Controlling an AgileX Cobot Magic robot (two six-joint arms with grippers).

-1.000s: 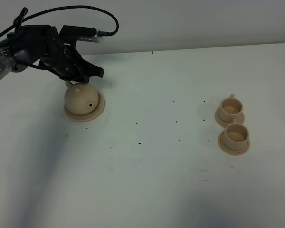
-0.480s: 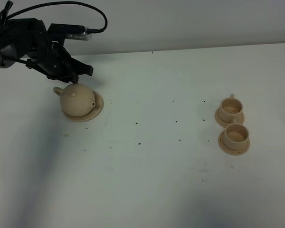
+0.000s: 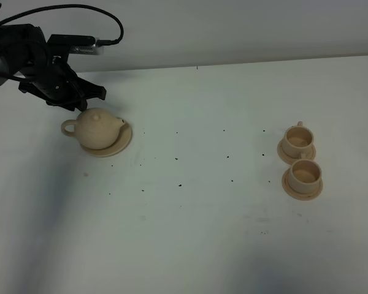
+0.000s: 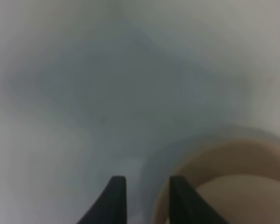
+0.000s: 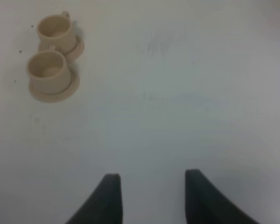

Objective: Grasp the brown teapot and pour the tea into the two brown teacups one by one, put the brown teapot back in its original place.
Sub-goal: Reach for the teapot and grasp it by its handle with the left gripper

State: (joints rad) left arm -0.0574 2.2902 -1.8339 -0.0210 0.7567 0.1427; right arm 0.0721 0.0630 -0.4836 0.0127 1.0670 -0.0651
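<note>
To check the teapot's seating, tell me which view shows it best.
Exterior high: the whole brown teapot sits on its saucer. Left wrist catches only a blurred tan edge; right wrist shows none.

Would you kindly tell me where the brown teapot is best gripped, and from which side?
Probably the loop handle, jutting from the brown teapot opposite its spout. Bring the left claw down on it from above; the round body looks harder to pinch.
</note>
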